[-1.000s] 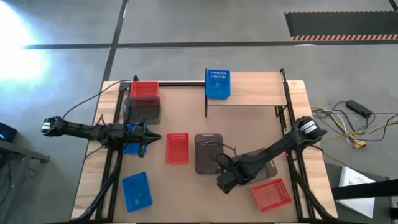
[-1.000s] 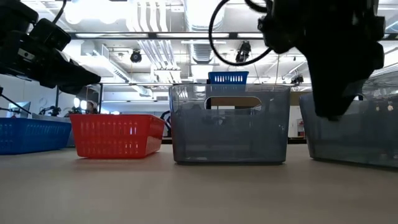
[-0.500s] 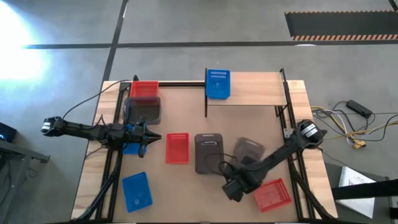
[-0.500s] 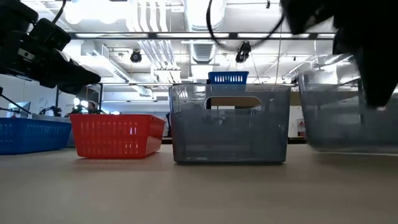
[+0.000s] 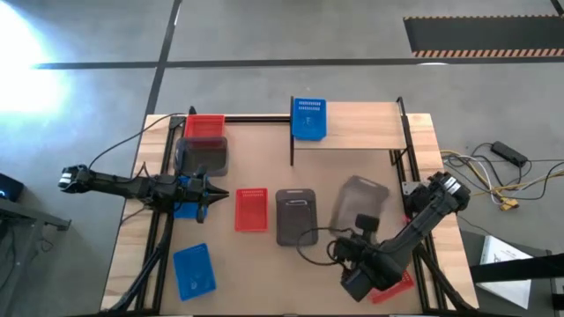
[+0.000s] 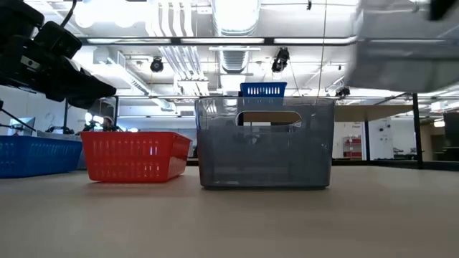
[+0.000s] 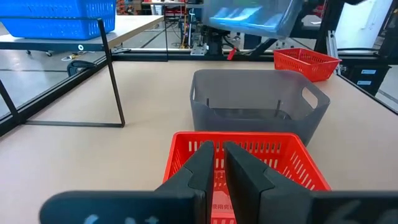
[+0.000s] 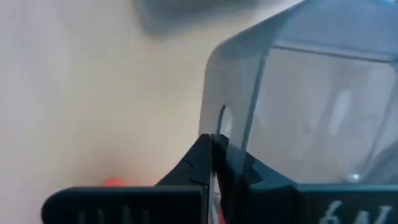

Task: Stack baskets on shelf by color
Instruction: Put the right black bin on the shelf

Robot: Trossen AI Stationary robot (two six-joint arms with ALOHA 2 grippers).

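My right gripper (image 8: 214, 148) is shut on a grey basket (image 5: 357, 206), which hangs high over the table's near right part and shows at the top of the low view (image 6: 405, 43). A blue basket (image 5: 308, 117) stands on the wooden shelf (image 5: 366, 125). On the table a second grey basket (image 5: 295, 216) stands beside a red one (image 5: 251, 210). My left gripper (image 7: 214, 163) waits shut at the table's left, just left of that red basket (image 7: 249, 158) and touching nothing. My right gripper pinches the grey basket's thin wall (image 8: 219, 132) between its two fingers, close to a rounded corner and just beside a slot (image 8: 222, 118) in that wall. The basket is lifted clear of the table.
Far left stand a red basket (image 5: 204, 126) and a grey one (image 5: 203, 156). A blue basket (image 5: 194, 269) lies near left, another (image 5: 183, 207) under the left arm. A red basket (image 5: 395, 283) lies near right, partly under my right arm. Black posts (image 5: 292, 145) edge the shelf.
My right gripper has gone up and toward the table's near right corner with the grey basket. The basket stood on the table to the right of the middle grey one and now hangs clear, high above the tabletop.
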